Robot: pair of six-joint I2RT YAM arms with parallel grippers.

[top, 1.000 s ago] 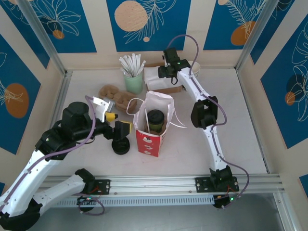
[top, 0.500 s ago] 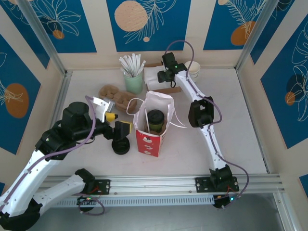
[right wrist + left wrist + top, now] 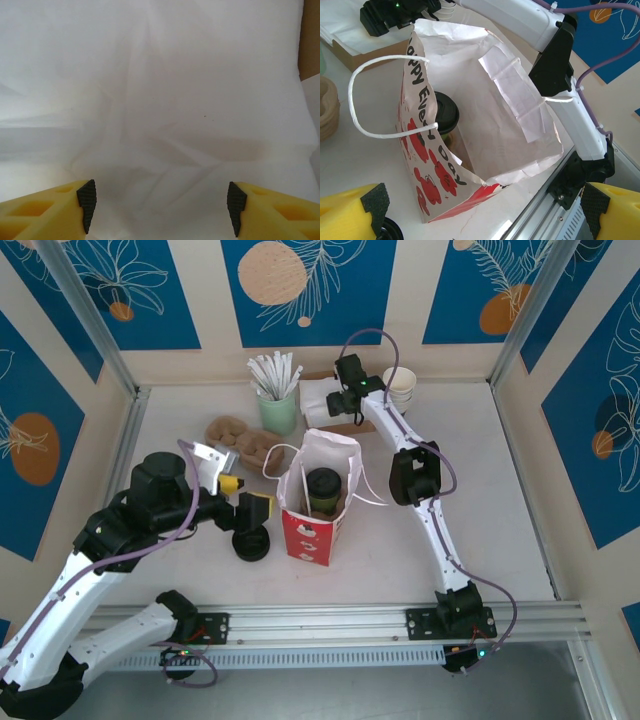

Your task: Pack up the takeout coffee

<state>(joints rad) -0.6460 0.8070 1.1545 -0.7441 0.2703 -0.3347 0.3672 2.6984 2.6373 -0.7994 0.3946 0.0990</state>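
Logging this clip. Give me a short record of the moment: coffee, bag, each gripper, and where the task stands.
coffee cup: black lid on, standing inside the bag
bag: red and white paper, upright, top open, at the table's middle
left gripper: open, empty, just left of the bag
right gripper: open, nothing between the fingers, over white paper at the back of the table
task state: cup appears packed

Robot lab cell (café mock-up): aluminium frame [image 3: 320, 618], printed panels [image 3: 300, 280].
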